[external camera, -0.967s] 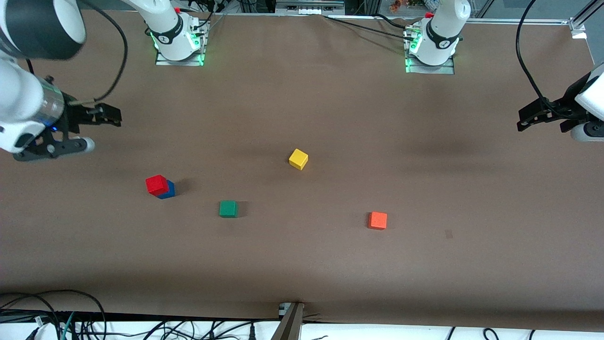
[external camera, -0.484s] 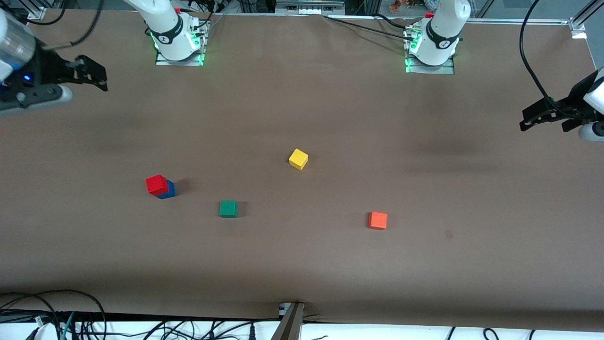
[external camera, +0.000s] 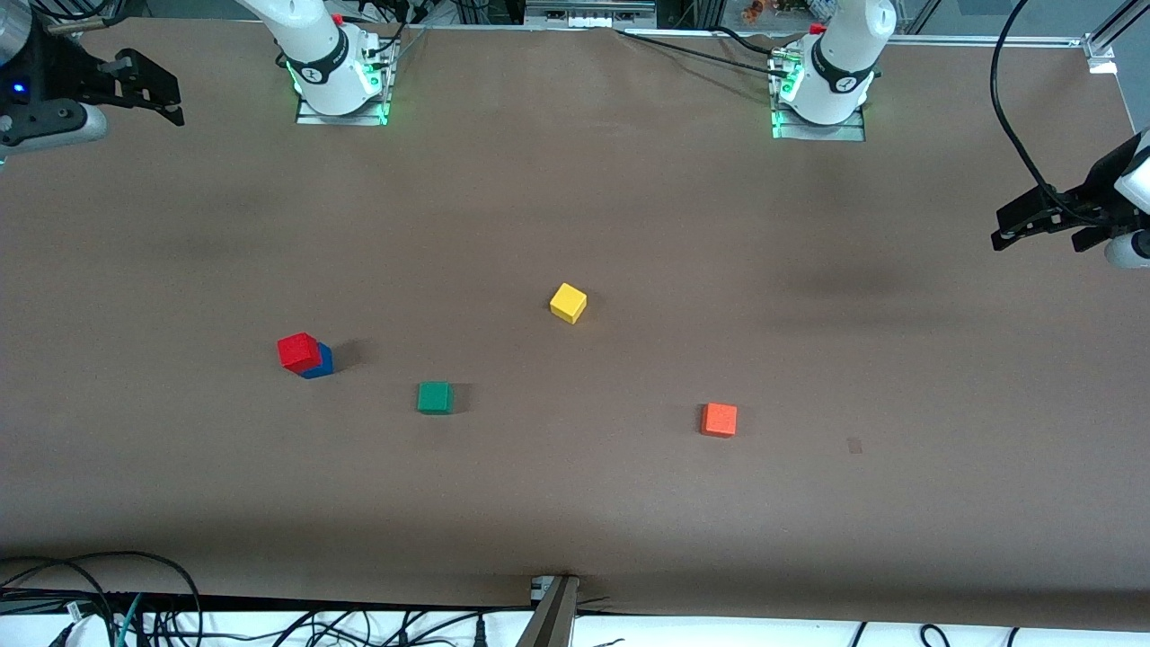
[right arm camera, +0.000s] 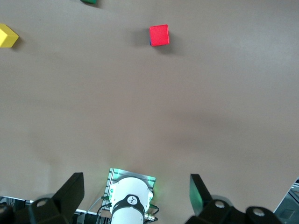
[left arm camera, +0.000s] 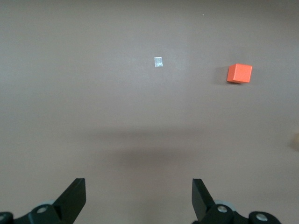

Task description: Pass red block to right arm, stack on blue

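**Red block stacked on blue**

Red block (external camera: 298, 350) sits on the blue block (external camera: 319, 363), toward the right arm's end of the table. Green cube (external camera: 435, 397) and orange cube (external camera: 719, 420) lie nearer the camera, yellow cube (external camera: 568, 303) farther. Both the left gripper (external camera: 1033, 220) and the right gripper (external camera: 148, 90) hang spread wide and empty, each over its own end of the table (external camera: 575, 180).

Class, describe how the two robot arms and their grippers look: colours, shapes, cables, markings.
Both arms are white with black joint rings, on metal base plates lit green. The right gripper is black with a small blue light and a silver wrist band beside it. The left gripper is black, with a black cable looping above it. In both wrist views the fingers are flat black wedges.
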